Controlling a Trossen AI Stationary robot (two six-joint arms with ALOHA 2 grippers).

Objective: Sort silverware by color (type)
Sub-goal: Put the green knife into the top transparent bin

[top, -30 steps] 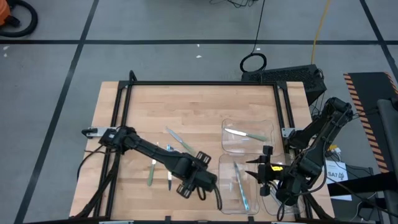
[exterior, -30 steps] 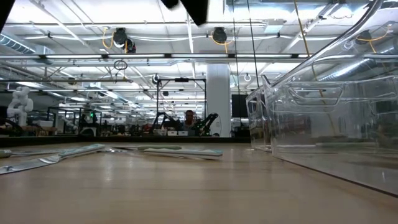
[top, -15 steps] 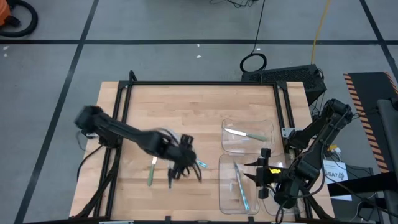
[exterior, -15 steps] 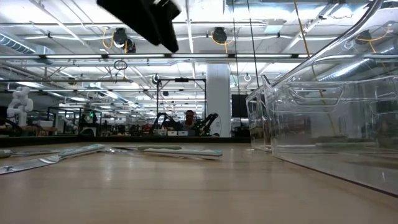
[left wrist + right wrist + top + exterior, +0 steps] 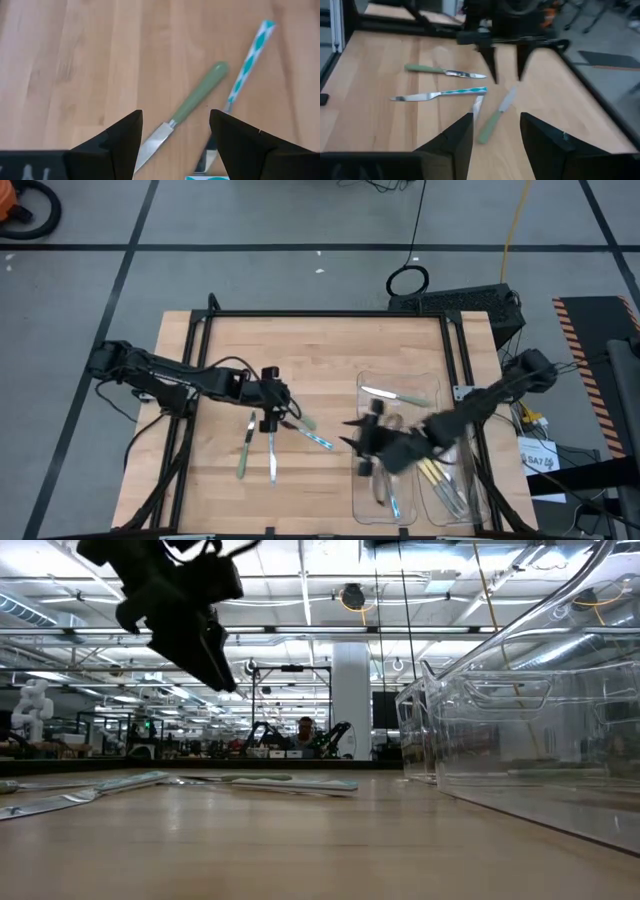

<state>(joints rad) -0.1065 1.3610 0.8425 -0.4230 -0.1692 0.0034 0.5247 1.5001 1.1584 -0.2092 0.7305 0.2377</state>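
Several slim, stiff, light silverware [image 5: 271, 455] pieces lie flat on the bench [image 5: 220, 360], likely slippery, best pinched mid-handle by the left pincer [image 5: 172, 131], its fingers apart and empty, like the right pincer [image 5: 495, 131]

Pale wood table [image 5: 310, 350] (clear plastic trays [image 5: 398, 388])

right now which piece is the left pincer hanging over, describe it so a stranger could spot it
On the bare wooden table, left of the clear trays, the open left pincer hangs over a green-handled knife. Beside it lies a utensil with a teal-and-white patterned handle; the knife's handle is plain green.
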